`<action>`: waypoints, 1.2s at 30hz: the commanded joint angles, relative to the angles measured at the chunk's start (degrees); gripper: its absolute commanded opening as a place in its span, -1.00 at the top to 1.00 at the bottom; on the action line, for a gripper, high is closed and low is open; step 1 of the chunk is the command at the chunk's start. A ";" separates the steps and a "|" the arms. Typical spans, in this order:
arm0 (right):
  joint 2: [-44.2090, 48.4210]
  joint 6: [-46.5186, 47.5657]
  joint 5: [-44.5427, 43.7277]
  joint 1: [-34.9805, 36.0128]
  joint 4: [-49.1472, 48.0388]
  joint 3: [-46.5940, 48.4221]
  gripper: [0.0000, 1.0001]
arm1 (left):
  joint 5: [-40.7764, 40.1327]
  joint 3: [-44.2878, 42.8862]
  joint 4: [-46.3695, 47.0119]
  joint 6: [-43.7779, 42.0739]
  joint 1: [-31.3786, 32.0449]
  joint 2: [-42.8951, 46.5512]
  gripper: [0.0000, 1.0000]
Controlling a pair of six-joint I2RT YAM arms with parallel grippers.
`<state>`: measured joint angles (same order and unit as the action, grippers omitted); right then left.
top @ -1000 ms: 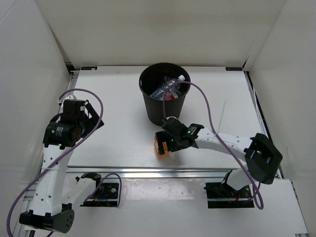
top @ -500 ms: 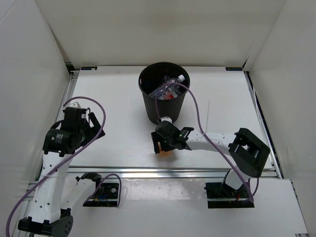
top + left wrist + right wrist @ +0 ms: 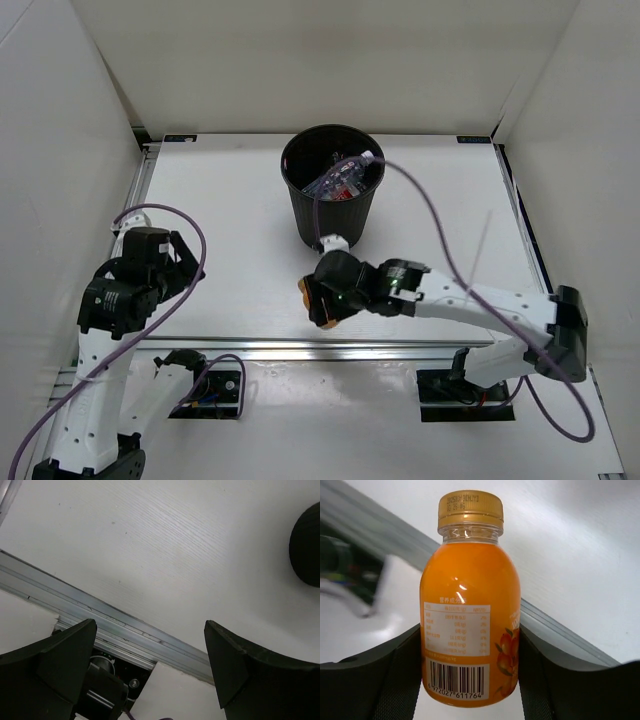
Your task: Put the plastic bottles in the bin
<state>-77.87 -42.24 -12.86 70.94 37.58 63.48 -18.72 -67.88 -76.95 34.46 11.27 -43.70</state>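
Orange bottle [image 3: 470,615]: found clamped between the jaws of the right gripper [image 3: 470,672], one dark finger against each side of the lower body. Short, with gold cap, clear neck, white label panel and barcode turned to the wrist camera. Cap pointing away from the gripper. Lifted clear of the table [image 3: 230,200].

Position from above: over the near middle of the table, close to the metal rail [image 3: 250,348] along the near edge. On the near side of the bin [image 3: 333,215], near it but not touching.

Bin: black, round, tapered downward, upright at the far middle of the table. Several other bottles [image 3: 340,178] lying jumbled inside, among them clear plastic, a white cap and a red label. Exact count not readable.

Left gripper [image 3: 150,645]: jaws wide apart, bare table and rail visible through the gap. Placed over the near left of the table, well apart from both bin and orange bottle.

Purple cable [image 3: 420,195]: looped from the right arm past the rim of the bin.
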 commanded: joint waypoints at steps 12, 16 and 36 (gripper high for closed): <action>-20.29 22.64 -0.79 -28.81 13.48 64.61 -0.60 | -8.96 3.71 2.15 4.57 0.25 -1.91 -1.00; -26.11 22.02 8.02 -30.24 19.88 74.05 -1.00 | -8.44 4.33 2.77 5.79 0.25 -3.66 -1.00; 4.71 10.49 16.91 -42.11 28.63 33.22 -1.00 | -20.87 13.03 17.02 18.25 -0.28 -11.20 -1.00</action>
<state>-79.22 -33.65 1.96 29.21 68.31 100.07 -28.51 -54.59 -59.44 47.33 11.35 -49.82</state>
